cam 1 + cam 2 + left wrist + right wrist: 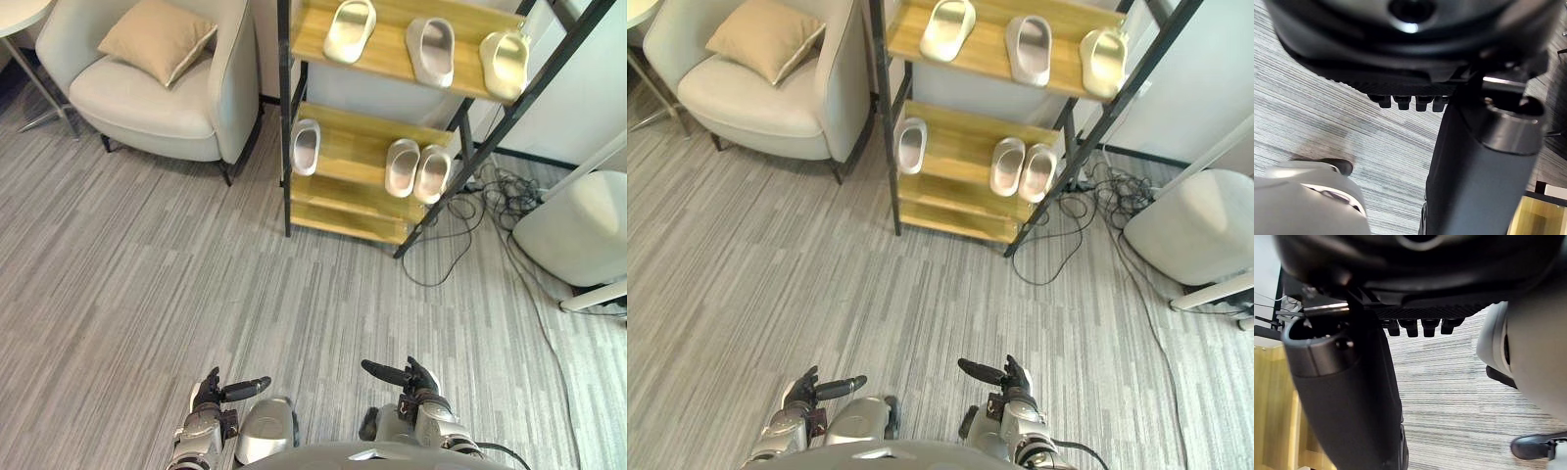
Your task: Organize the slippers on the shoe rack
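The shoe rack point(285, 117), a dark frame with wooden shelves, stands on the grey striped carpet point(176, 284), well ahead of both hands. Three slippers lie on its upper shelf point(389, 51): a cream slipper point(350, 29) near the left end, a grey slipper point(431, 51) in the middle, and a second cream slipper point(505, 64) at the right end, tipping over the front edge. On the middle shelf point(353, 147) a single pale slipper point(306, 147) sits at the left edge, and a pale pair point(416, 170) lies side by side, touching, near the right end. The lowest shelf point(343, 211) shows bare wood. The left hand point(208, 394) and the right hand point(419, 380) hang low over the carpet, each with its thumb stretched toward the other. In the wrist views the left fingers point(1400, 101) and the right fingers point(1427, 326) form a loose, relaxed row, and neither hand holds anything. A light armchair point(147, 98) with a tan cushion point(157, 37) stands left of the rack. Black cables point(490, 196) tangle on the carpet to its right, beside a white rounded seat point(573, 225).
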